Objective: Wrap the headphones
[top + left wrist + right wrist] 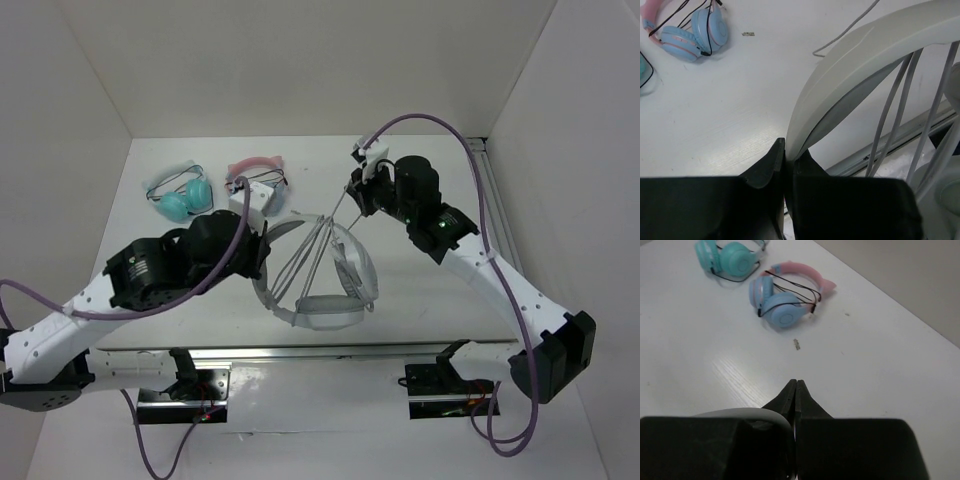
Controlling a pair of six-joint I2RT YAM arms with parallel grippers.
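The light-grey headphones are held up in the air above the table's front, with their thin grey cable strung in several strands across the headband. My left gripper is shut on the wide headband, pinching its edge between the fingertips. The cable strands run down to the right of it. My right gripper is behind the headphones with a taut length of cable leading to it. In the right wrist view its jaws are pressed together and the cable itself does not show.
The pink-banded blue headphones and the teal pair lie at the back left. A metal rail runs along the table's front edge. White walls enclose three sides.
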